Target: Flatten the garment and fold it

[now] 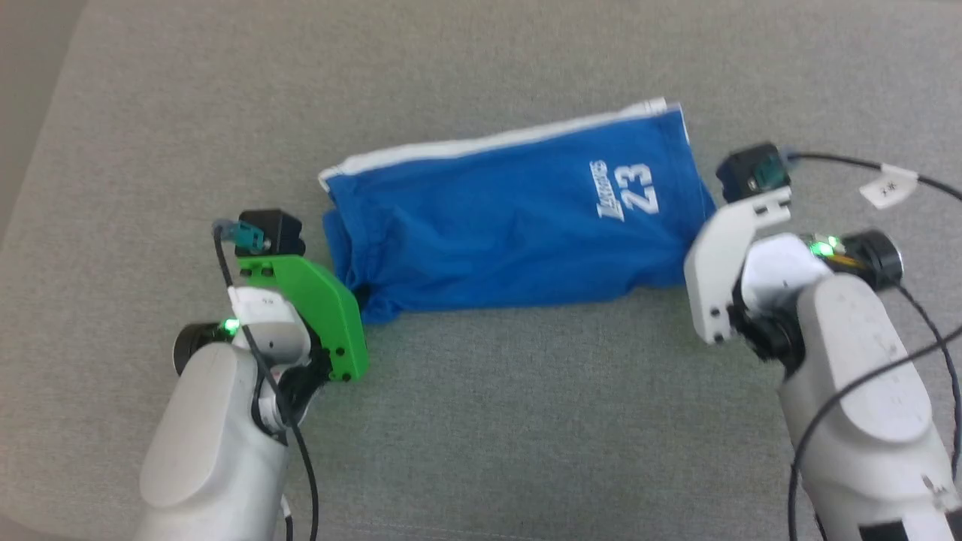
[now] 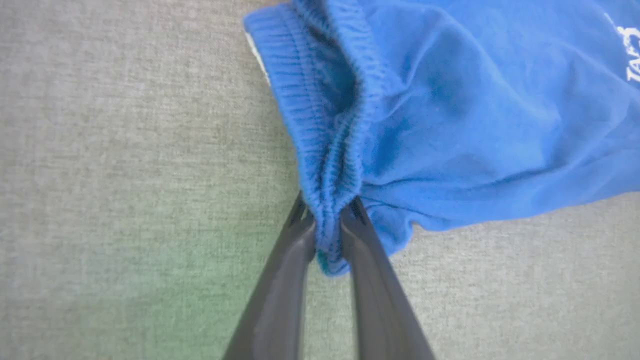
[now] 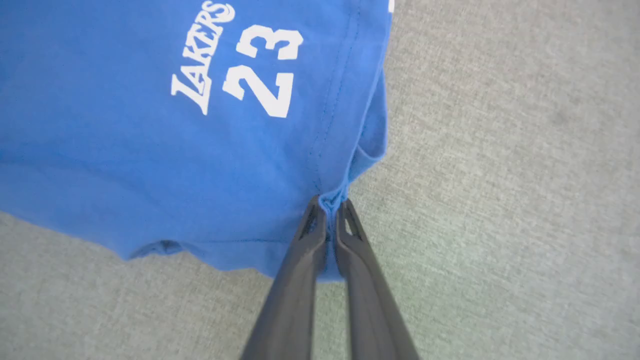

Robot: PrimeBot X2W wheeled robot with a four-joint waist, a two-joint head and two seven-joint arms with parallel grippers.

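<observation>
Shorts (image 1: pixel 518 225) lie mid-bench (image 1: pixel 481 421). Waistband (image 2: pixel 325 150) points to the left edge, leg hem (image 3: pixel 345 150) to the right. White stripe (image 1: pixel 481 146) runs along the far side, "LAKERS 23" print (image 3: pixel 235 65) face up. Left gripper (image 2: pixel 327 210) is clamped on the bunched waistband's near corner. Right gripper (image 3: pixel 330 205) is pinched tight on the hem's near corner. Cloth between them is wrinkled, resting on the bench.

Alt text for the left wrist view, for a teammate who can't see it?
The left gripper's two long dark fingers clamp the gathered elastic waistband of the bright blue fabric shorts. The shorts spread up and right over a grey woven surface, white lettering cut off at the right edge.
</observation>
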